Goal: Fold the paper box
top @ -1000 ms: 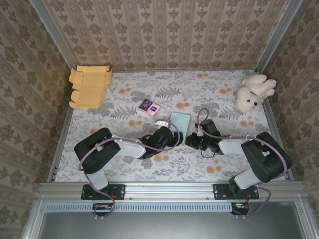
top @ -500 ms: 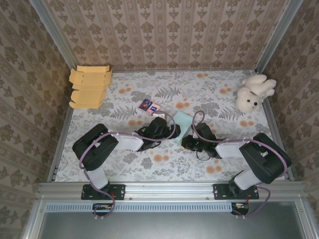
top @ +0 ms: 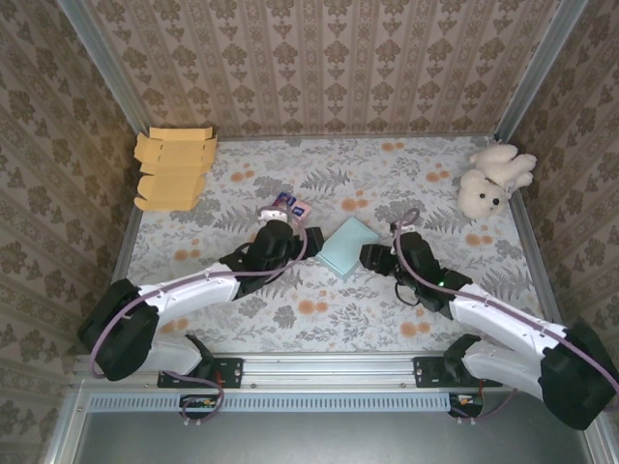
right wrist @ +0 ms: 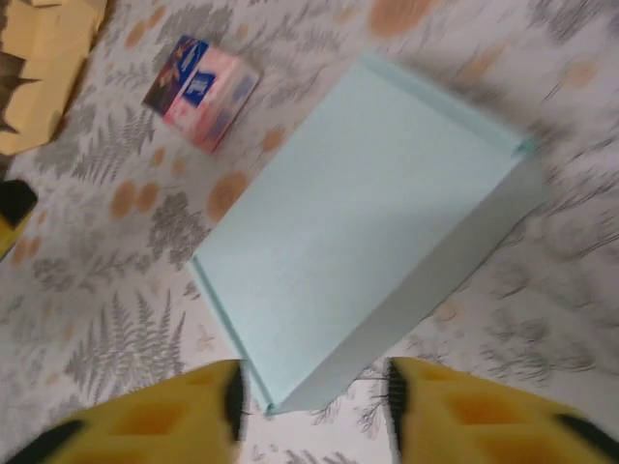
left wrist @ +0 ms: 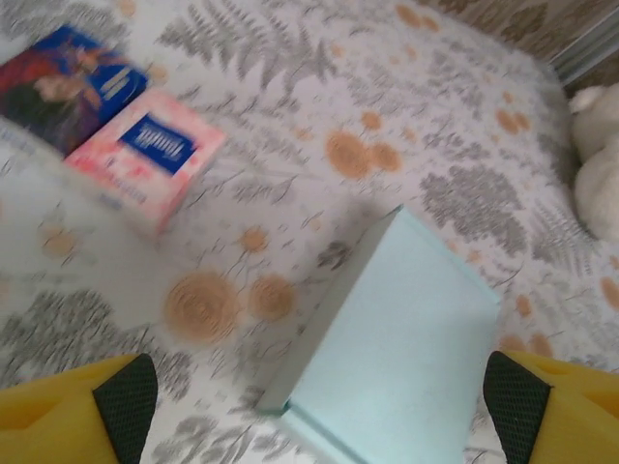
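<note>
Top view: the pale blue closed paper box (top: 346, 246) lies flat on the floral-print table (top: 387, 324), about mid-table, turned diagonally. It sits between the two grippers.

Left gripper (top: 293, 235): just beside the box's left edge. In the left wrist view its jaws are spread wide, with the yellow fingers (left wrist: 58, 416) at the bottom corners of the frame. The box (left wrist: 406, 338) lies ahead, its near end between the black pads. No contact visible.

Right gripper (top: 370, 256): just beside the box's right edge. In the right wrist view its jaws stand apart, and the near corner of the box (right wrist: 358, 217) points into the gap. Nothing is pinched.

Small pink-and-blue packet (top: 302, 210) and small dark blue packet (top: 282, 202): side by side, touching, near the left gripper, on the far side of it.

Unfolded tan cardboard box (top: 174, 169): far left corner.

White plush toy (top: 491, 181): far right corner, well apart from the box.
</note>
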You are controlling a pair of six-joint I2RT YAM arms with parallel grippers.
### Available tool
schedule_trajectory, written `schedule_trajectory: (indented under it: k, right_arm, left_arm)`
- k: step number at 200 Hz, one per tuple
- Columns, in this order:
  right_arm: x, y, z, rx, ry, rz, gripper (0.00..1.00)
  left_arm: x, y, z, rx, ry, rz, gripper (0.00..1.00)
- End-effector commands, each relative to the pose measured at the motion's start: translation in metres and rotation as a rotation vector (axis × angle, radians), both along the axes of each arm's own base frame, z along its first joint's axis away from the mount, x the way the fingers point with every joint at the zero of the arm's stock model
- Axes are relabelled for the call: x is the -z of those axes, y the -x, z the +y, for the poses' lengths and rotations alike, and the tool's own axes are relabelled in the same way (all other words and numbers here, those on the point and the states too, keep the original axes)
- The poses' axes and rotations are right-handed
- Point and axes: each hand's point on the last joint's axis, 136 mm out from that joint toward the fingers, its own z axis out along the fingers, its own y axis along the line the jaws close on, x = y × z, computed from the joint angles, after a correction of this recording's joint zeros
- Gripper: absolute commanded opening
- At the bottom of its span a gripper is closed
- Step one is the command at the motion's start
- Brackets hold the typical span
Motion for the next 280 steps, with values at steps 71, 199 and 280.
schedule_trajectory:
  k: [71, 199, 280]
  right_arm:
    - [0.023, -0.081, 0.007, -0.161, 0.1, 0.155, 0.8]
    - [0.083, -0.097, 0.019, -0.224, -0.014, 0.306, 0.69]
    - [0.055, -0.082, 0.026, -0.229, -0.117, 0.272, 0.56]
  left_arm:
    - [0.033, 0.043, -0.03, -0.074, 0.154, 0.144, 0.89]
    - [0.059, 0.016, -0.063, -0.082, 0.162, 0.192, 0.82]
    - [0.039, -0.022, -0.09, -0.026, 0.174, 0.152, 0.79]
